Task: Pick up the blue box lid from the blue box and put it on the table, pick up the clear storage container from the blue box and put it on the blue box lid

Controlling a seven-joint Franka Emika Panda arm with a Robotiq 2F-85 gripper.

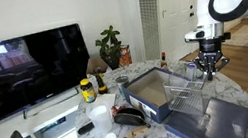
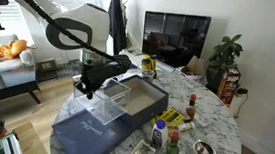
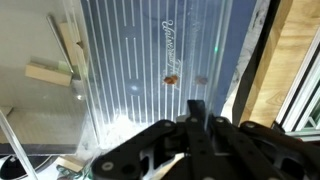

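My gripper (image 1: 207, 63) (image 2: 91, 82) (image 3: 193, 108) is shut on one wall of the clear storage container (image 1: 184, 91) (image 2: 106, 102) (image 3: 140, 70) and holds it just above the blue box lid (image 1: 217, 122) (image 2: 94, 135). The lid lies flat on the marble table (image 1: 236, 96) (image 2: 217, 119), next to the blue box (image 1: 147, 87) (image 2: 139, 94). In the wrist view the lid (image 3: 222, 40) and its pale script mark show through the container's ribbed bottom. The box stands open with its greyish inside showing.
Sauce bottles and snack packets (image 2: 168, 130), a small bowl (image 2: 203, 150), a yellow-lidded jar (image 1: 87, 88) and white cups (image 1: 100, 117) crowd the table beside the box. A TV (image 1: 25, 70) and a potted plant (image 1: 111, 47) stand behind it.
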